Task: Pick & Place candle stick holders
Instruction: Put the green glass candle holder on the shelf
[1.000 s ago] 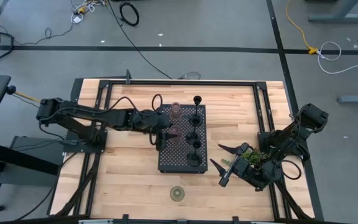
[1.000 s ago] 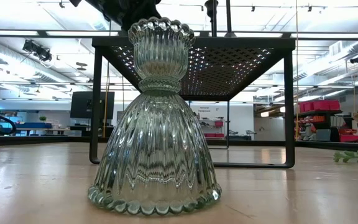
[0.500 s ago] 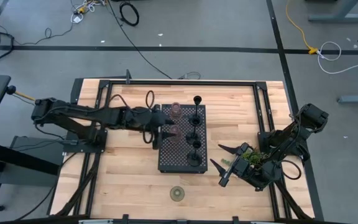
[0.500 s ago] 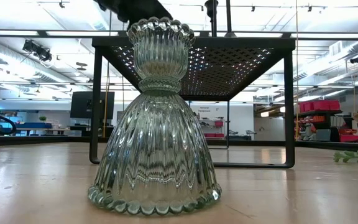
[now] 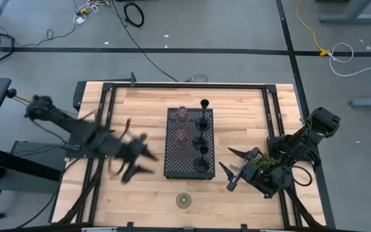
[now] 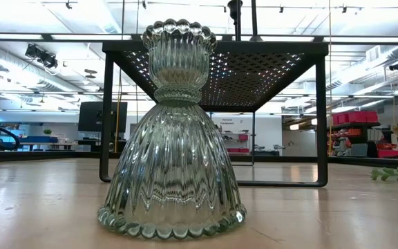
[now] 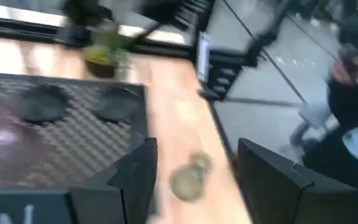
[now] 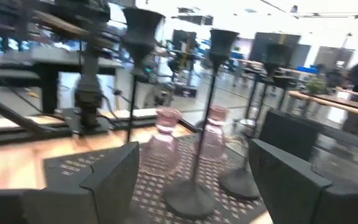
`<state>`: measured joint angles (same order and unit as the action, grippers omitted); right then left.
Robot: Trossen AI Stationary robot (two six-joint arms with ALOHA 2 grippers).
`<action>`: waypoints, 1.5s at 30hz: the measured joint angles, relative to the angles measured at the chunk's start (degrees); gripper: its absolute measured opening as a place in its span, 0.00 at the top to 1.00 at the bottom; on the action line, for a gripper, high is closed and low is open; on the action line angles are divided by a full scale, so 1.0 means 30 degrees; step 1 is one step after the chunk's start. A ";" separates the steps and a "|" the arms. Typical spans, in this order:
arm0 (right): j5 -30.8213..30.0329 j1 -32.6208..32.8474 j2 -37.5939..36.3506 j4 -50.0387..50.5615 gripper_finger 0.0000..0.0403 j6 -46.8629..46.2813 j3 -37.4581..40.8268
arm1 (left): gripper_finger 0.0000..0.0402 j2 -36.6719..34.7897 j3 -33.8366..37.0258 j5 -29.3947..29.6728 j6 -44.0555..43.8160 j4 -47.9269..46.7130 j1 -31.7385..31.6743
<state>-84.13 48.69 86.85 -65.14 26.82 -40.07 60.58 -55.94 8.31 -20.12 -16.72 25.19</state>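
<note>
From above I see two pinkish ribbed glass candle holders (image 5: 181, 125) and a row of slim black metal candlestick holders (image 5: 202, 135) standing on the black perforated rectangular tray (image 5: 172, 164), while one greenish ribbed glass holder (image 5: 184, 200) sits alone on the wooden table (image 5: 147, 103) near its front edge, so I judge that piece is left to place. My left gripper (image 5: 140, 162) hangs empty beside the tray, fingers apart; the right gripper (image 5: 229, 170) waits, fingers spread. The low view shows the green holder (image 6: 173, 131) upright before the tray; my left wrist view has it (image 7: 189, 178) between my open fingers (image 7: 135, 177), untouched; the right wrist view shows the pink pair (image 8: 185, 146) standing on the tray.

No text, label, brand, number or sign was legible anywhere; a pale mark in the left wrist view stayed unreadable.
</note>
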 joint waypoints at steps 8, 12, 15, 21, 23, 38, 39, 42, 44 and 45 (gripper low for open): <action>-0.1167 -0.0007 -0.0004 -0.1071 0.26 0.1046 0.0000 | 0.52 0.3097 -0.0007 0.9639 -0.4280 0.0315 0.7647; -0.1159 -0.0007 -0.0006 -0.1379 0.26 0.1278 0.0000 | 0.52 0.5814 0.0021 1.0104 -0.5722 0.2448 0.9041; -0.1153 -0.0007 -0.0006 -0.1429 0.26 0.1271 0.0000 | 0.52 0.7842 0.0015 1.0212 -0.6067 0.4404 0.9473; -0.0750 0.0000 -0.0006 -0.1414 0.26 0.0689 0.0000 | 0.52 1.1278 0.0000 1.0801 -0.7678 0.6238 1.0136; -0.0598 0.0000 -0.0006 -0.1395 0.26 0.0386 0.0000 | 0.52 1.2501 0.0007 1.1375 -0.8074 0.7040 1.0220; 0.0372 0.0387 -0.0006 -0.2075 0.26 -0.0441 0.0000 | 0.52 1.6041 0.0007 1.3134 -0.7347 0.9760 0.9290; 0.0384 0.0461 -0.0006 -0.2077 0.26 -0.0434 0.0000 | 0.52 1.6070 0.0007 1.3259 -0.7196 0.9720 0.9240; 0.0377 0.0699 -0.0006 -0.2077 0.26 -0.0439 0.0000 | 0.52 1.6086 0.0007 1.3368 -0.6556 0.9728 0.8935; 0.0377 0.0809 -0.0006 -0.2077 0.26 -0.0473 0.0000 | 0.52 1.6086 0.0007 1.3379 -0.6412 0.9727 0.8593; 0.0377 0.0849 -0.0006 -0.2077 0.26 -0.0619 0.0000 | 0.52 1.6086 0.0007 1.3377 -0.6399 0.9738 0.8396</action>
<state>-83.00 51.23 86.83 -71.37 24.96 -40.07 108.84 -55.92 48.44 -39.31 12.49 50.38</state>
